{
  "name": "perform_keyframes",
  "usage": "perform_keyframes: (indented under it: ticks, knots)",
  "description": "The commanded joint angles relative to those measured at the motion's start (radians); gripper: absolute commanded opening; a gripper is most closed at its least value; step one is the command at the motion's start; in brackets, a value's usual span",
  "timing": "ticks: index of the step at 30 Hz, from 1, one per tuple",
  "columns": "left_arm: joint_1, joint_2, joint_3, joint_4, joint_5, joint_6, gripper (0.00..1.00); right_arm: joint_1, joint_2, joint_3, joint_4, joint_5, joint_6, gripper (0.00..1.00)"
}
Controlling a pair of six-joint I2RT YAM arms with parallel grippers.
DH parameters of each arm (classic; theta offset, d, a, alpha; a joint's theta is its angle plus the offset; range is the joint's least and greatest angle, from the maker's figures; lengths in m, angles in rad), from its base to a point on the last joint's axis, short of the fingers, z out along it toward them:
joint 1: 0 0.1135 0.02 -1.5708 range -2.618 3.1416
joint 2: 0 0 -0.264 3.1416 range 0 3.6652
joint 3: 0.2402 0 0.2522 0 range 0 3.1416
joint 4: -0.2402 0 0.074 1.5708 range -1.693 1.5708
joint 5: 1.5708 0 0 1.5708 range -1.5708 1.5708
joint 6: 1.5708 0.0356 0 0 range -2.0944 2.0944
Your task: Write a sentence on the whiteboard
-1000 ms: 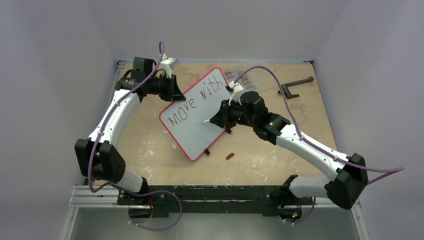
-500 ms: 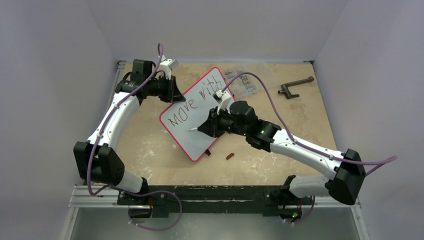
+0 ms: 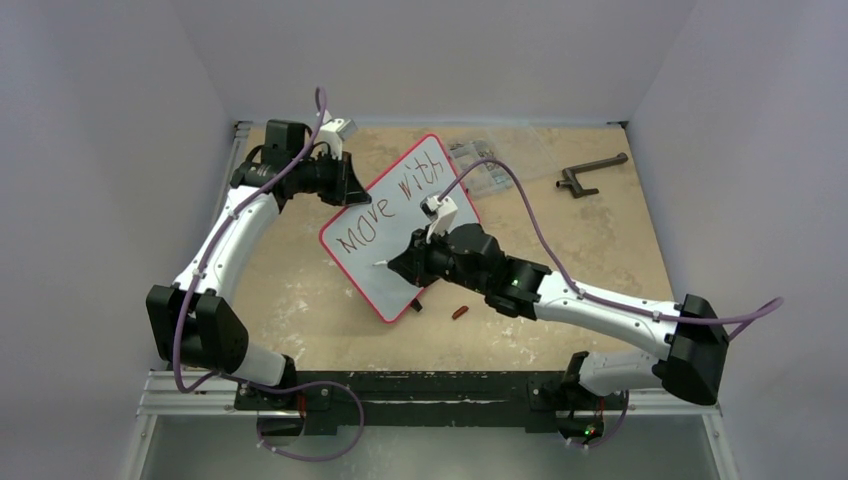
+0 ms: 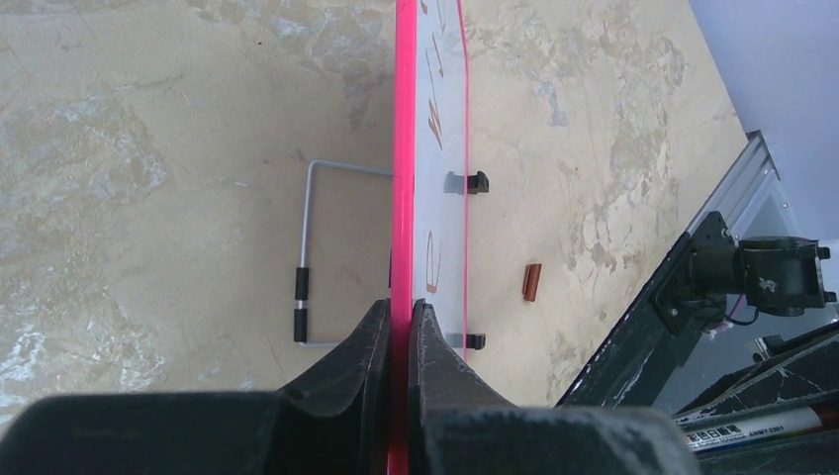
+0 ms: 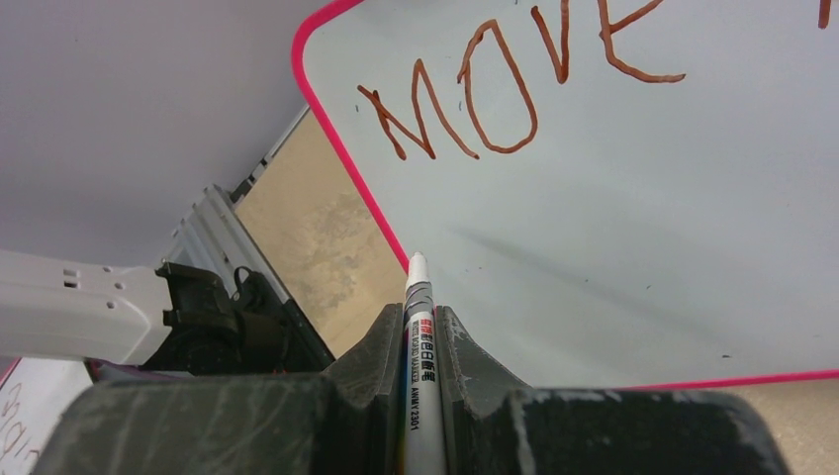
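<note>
- The table [image 3: 300, 300] has a mottled tan top. Both arm bases sit at its near edge.
- The whiteboard [image 3: 375, 245] lies diagonally at the middle of the table, between the 2 arms. Its thin red rim runs from the near left to the far right. In the left wrist view it is seen edge-on [image 4: 435, 198], with 2 small black feet [image 4: 475, 182] on its low side and a bent wire stand [image 4: 307, 247] behind it.
- The sentence [image 3: 365, 225] so far reads "Move with". It is written in reddish-brown strokes in 1 slanted row on the upper half of the board. "MOVE" [image 5: 495, 99] is sharp in the right wrist view.
- The left gripper [image 4: 401, 312] is clamped on the board's red rim at the far left edge, 1 finger on each face.
- The right gripper [image 5: 420, 317] hangs over the blank lower part of the board, its fingers pinched on a white marker [image 5: 418, 297].
- The marker's tip points at the board near its lower left rim. Whether it touches the surface cannot be told.
- A clear parts box [image 3: 490, 165] lies just beyond the board's far corner.
- A dark crank-shaped tool [image 3: 590, 172] lies well to the right, near the far edge.
- A small reddish-brown cap [image 3: 460, 312] lies on the table just off the board's near edge.
</note>
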Motion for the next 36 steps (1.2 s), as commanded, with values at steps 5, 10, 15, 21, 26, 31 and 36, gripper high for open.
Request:
perform_keyframes:
  ticks: [5, 10, 15, 21, 26, 31, 36]
  knots:
    - [-0.011, -0.03, -0.011, 0.038, -0.083, 0.028, 0.0, 0.059, -0.004, 0.003, 0.085, 0.139, 0.02, 0.0]
    - [-0.013, -0.03, -0.012, 0.037, -0.091, 0.03, 0.0, 0.085, 0.04, 0.027, 0.093, 0.138, 0.011, 0.0]
    - [-0.013, -0.025, -0.01, 0.039, -0.093, 0.023, 0.0, 0.098, 0.079, 0.053, 0.103, 0.133, -0.007, 0.0]
    - [-0.015, -0.028, -0.012, 0.047, -0.082, 0.007, 0.0, 0.098, 0.104, 0.073, 0.105, 0.137, -0.022, 0.0]
    - [-0.017, -0.025, -0.008, 0.044, -0.094, 0.005, 0.0, 0.098, 0.121, 0.086, 0.109, 0.131, -0.034, 0.0]
    - [-0.017, -0.025, -0.009, 0.041, -0.106, 0.005, 0.0, 0.098, 0.131, 0.092, 0.118, 0.13, -0.043, 0.0]
    - [-0.019, -0.026, -0.008, 0.041, -0.109, 0.004, 0.0, 0.098, 0.144, 0.11, 0.107, 0.162, -0.043, 0.0]
